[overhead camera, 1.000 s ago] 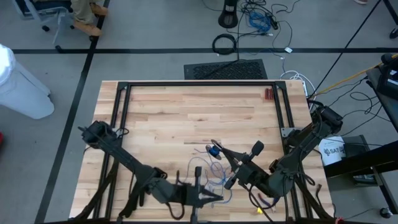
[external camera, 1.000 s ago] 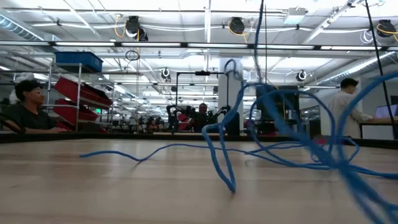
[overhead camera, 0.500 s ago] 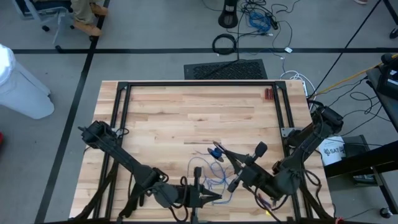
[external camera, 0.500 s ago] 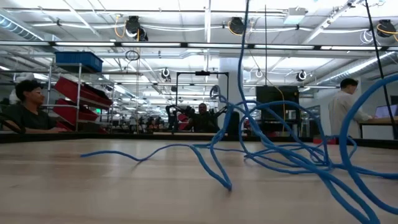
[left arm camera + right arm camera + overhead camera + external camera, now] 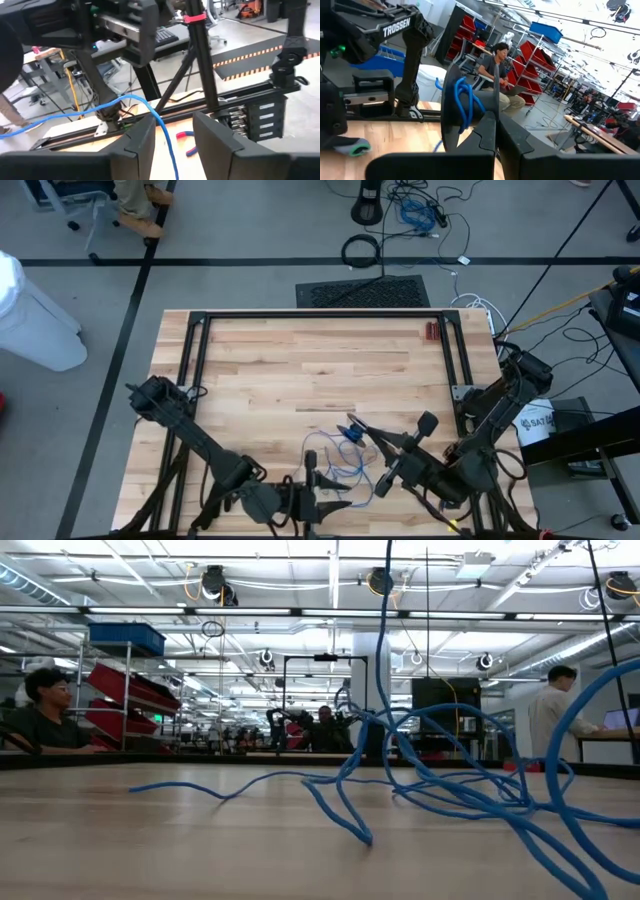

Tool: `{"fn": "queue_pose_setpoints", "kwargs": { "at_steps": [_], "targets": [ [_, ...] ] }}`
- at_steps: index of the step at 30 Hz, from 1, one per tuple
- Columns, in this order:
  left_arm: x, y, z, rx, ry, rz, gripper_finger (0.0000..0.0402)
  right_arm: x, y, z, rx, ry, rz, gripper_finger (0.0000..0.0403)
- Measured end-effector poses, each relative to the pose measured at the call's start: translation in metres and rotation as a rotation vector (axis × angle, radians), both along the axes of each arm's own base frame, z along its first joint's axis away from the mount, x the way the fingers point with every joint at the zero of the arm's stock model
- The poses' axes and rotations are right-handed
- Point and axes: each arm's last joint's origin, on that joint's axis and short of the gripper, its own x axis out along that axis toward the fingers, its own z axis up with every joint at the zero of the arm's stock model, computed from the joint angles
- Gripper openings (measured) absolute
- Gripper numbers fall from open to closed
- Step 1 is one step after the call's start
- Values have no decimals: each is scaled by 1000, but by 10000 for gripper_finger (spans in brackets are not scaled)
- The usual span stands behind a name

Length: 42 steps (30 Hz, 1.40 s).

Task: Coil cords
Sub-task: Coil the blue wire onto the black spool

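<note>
On the near middle of the table: blue cord (image 5: 340, 463), loose loops, not coiled
Cord on the wood: lies in tangled curves, one strand trailing off to one side in the low view (image 5: 230, 787)
Cord upward: rises from the tangle out of the low view's top edge
Cord at the right gripper (image 5: 492, 125): several turns wound around the dark disc (image 5: 454, 112) at the fingertips, seen in the right wrist view
Right gripper state: fingers pressed together, the disc's rim held between the tips
Right gripper place: above the near right part of the table (image 5: 300, 370), pointing toward the middle
Cord at the left gripper (image 5: 172, 142): one strand runs through the gap between the two fingers
Left gripper state: fingers apart, not pinching the strand
Left gripper place: at the near edge, close beside the tangle
Beyond the table: seated person (image 5: 40, 715) in the room
</note>
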Motion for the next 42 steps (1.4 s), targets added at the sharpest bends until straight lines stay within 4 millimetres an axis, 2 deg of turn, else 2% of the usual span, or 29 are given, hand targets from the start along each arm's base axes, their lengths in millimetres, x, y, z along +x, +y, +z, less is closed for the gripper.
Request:
{"fn": "queue_pose_setpoints", "kwargs": {
  "at_steps": [4,8,17,21,24,30,36,42],
  "targets": [
    [-9,-8,0,22,24,-16,139,-3,0,3,0,-4,12,0],
    [-21,-9,3,67,61,56,140,-8,1,8,9,-25,43,0],
    [-30,0,16,-44,46,147,140,-14,4,10,25,-40,63,0],
    [-25,9,19,-53,9,279,140,-14,3,11,25,-43,65,0],
    [-18,17,19,-56,5,313,140,-14,4,12,29,-61,85,0],
    [-6,9,12,-104,-46,223,140,-14,4,13,24,-65,95,0],
    [-2,9,3,-43,-43,310,140,-16,5,13,25,-72,111,0],
    [5,16,-1,-75,-33,335,140,-16,5,13,23,-71,110,0]
  ]
}}
